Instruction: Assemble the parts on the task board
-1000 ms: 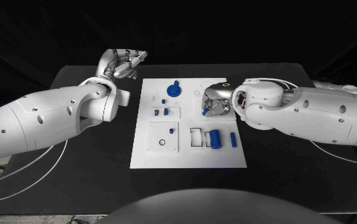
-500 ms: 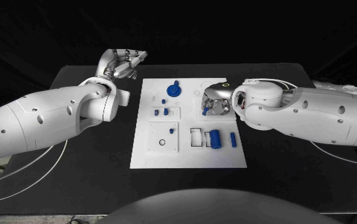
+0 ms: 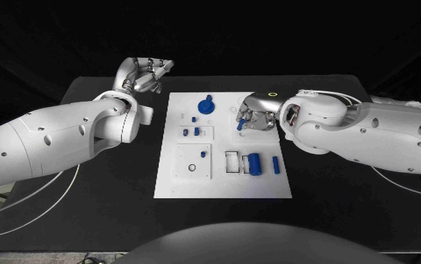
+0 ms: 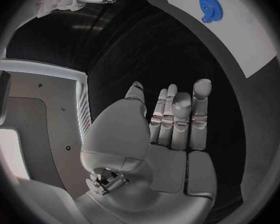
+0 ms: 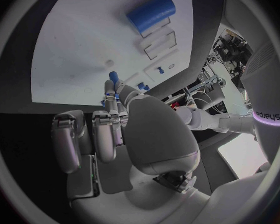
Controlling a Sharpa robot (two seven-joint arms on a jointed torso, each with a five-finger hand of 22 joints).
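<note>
Progress looks early to you: left hand (image 3: pixel 146 74) hangs empty, fingers loosely curled, off the board's (image 3: pixel 172 173) far left corner. Gear (image 3: pixel 206 104) sits near the far edge; small pegs (image 3: pixel 190 132) stand mid-board; cylinder (image 3: pixel 254 163) lies loose near the right edge. Right hand (image 3: pixel 252 117) pinches a peg (image 3: pixel 241 124) above the board. Black table (image 3: pixel 105 185), dark room.

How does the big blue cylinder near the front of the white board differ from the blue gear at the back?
The large blue cylinder lies on its side beside a black-rimmed rectangular slot, at the task board's near end; the round blue toothed gear lies flat at the far end. The cylinder is smooth and elongated; the gear is a disc with a toothed edge and a raised piece on top. Both are the same blue, and neither hand touches them.
</note>
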